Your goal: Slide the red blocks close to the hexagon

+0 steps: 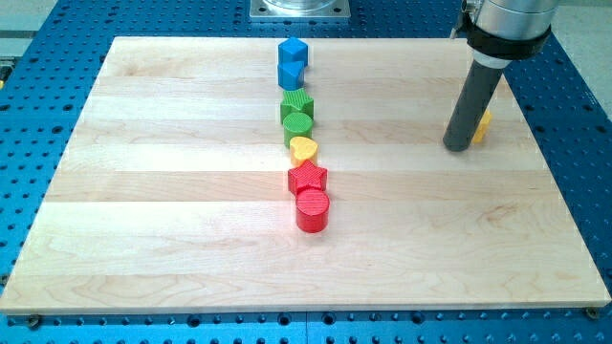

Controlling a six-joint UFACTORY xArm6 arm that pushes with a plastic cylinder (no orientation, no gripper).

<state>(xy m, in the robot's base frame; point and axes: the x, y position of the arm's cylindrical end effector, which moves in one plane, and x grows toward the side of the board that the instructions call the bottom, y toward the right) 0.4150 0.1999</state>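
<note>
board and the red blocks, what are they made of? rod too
Pale wooden board: looks like light wood planks, with visible grain and seams, satin finish. Red star block and red cylinder block: probably matte plastic, with fine ridges on top that suggest 3D printing. Dark grey rod: smooth, matte, plastic or coated metal; I can't tell which. My tip rests at the view's right, far from the red blocks.

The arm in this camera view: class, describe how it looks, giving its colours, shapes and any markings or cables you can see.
The arm ends in a straight, dark grey cylindrical rod, plain and smooth. Above it sits a wider, round, silver-grey metal housing with a black collar around its base. My tip is the rod's flat-cut lower end. No cables or markings show, and there is no hand.
</note>
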